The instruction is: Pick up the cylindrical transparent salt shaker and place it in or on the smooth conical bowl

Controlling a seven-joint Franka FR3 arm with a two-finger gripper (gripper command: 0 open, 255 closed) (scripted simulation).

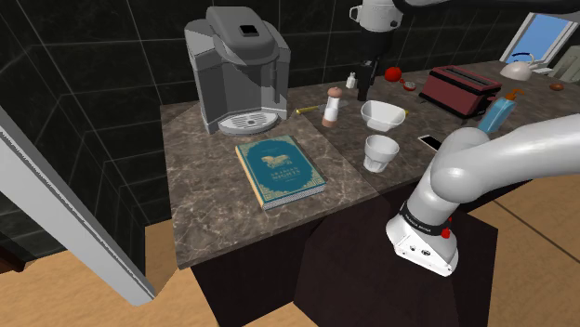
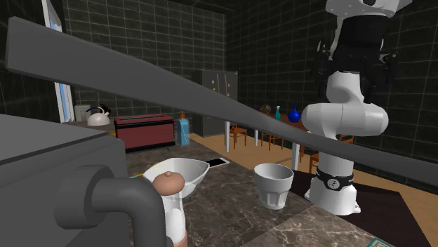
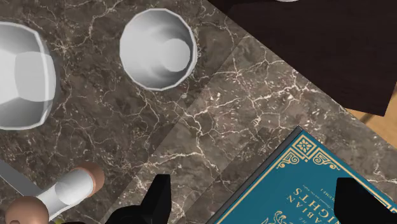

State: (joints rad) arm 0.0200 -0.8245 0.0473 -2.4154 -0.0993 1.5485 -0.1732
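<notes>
Now the gripper (image 3: 254, 184) hangs wide open, nothing held. Shift it over the brown-capped shaker (image 3: 72, 188), straddle its white body squarely, then close gently.

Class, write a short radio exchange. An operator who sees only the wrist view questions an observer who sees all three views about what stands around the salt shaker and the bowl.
Operator: What stands on the far side of the shaker from the bowl?
Observer: A grey coffee machine, to the shoulder view's left of the shaker.
Operator: And what is past the bowl, the other way?
Observer: A dark red toaster, to the shoulder view's right of the bowl and further back on the counter.
</notes>
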